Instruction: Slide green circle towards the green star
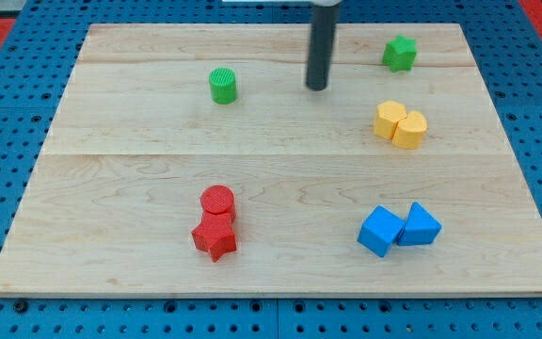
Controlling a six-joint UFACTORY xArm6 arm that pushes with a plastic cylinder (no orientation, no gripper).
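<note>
The green circle (222, 86) stands on the wooden board at the upper left of centre. The green star (399, 54) sits near the board's top right corner. My tip (317, 88) is the lower end of a dark rod coming down from the view's top. It rests between the two green blocks, about a hundred pixels to the right of the green circle and clear of it. The green star is to the tip's upper right, also apart from it.
A yellow heart-like pair of blocks (401, 125) lies below the green star. A red circle (217, 200) touches a red star (215, 238) at lower centre-left. A blue cube (380, 231) and a blue triangle-like block (420, 226) sit together at lower right.
</note>
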